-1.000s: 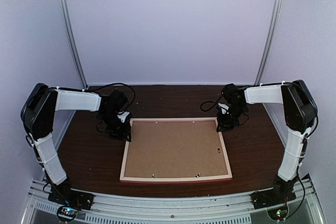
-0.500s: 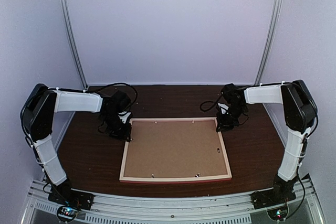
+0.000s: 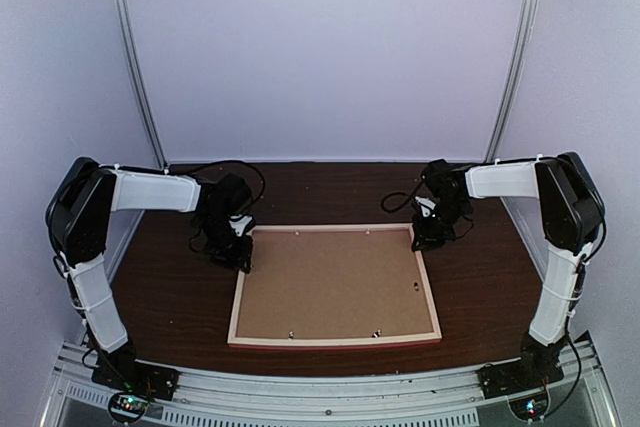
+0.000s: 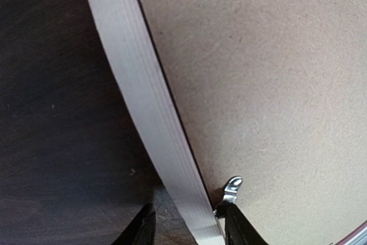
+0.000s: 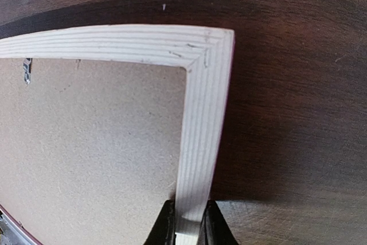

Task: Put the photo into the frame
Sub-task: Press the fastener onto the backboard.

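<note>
The frame (image 3: 240, 293) lies face down on the dark table, its pale wood back edges up, with a brown backing board (image 3: 330, 285) inside it. The photo is hidden. My left gripper (image 3: 240, 251) is open at the frame's far left corner. In the left wrist view (image 4: 189, 229) its fingers straddle the left rail (image 4: 143, 96) with gaps on both sides, one finger next to a metal clip (image 4: 232, 187). My right gripper (image 3: 425, 238) is shut on the right rail near the far right corner, as the right wrist view (image 5: 189, 226) shows on the rail (image 5: 200, 130).
Small metal clips sit along the board's edges, one in the right wrist view (image 5: 26, 70). The dark wood table (image 3: 170, 297) is enclosed by pale walls on three sides. A metal rail (image 3: 320, 387) runs along the near edge.
My left arm has shifted slightly right, toward the frame's far left corner. The right arm and the frame have not moved.
</note>
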`<action>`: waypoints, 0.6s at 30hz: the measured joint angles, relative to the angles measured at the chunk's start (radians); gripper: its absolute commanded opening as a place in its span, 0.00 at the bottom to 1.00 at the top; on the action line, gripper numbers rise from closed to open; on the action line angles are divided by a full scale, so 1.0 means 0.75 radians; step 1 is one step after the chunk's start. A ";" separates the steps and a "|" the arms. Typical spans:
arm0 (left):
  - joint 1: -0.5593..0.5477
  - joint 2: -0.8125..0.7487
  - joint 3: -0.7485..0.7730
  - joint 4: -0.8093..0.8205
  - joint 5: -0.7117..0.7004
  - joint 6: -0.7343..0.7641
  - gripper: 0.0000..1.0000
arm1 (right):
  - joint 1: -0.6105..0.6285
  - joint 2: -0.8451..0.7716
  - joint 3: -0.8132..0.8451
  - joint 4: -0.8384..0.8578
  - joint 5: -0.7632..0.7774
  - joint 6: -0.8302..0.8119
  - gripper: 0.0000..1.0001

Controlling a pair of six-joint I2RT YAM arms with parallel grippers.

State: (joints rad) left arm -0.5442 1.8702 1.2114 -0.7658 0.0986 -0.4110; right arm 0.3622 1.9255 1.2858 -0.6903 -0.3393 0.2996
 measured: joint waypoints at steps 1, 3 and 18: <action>0.002 0.000 0.000 0.001 0.004 0.001 0.44 | 0.000 0.000 0.000 0.000 -0.001 0.000 0.11; 0.002 -0.002 0.000 0.001 0.003 0.003 0.44 | 0.000 0.000 0.000 0.001 -0.001 -0.001 0.11; -0.012 0.021 0.038 -0.023 0.000 0.070 0.28 | 0.000 -0.010 -0.019 0.023 -0.004 0.005 0.11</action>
State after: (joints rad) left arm -0.5529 1.8858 1.2400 -0.7834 0.0986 -0.3588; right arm 0.3622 1.9179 1.2716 -0.6731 -0.3420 0.3031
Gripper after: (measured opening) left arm 0.304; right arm 0.140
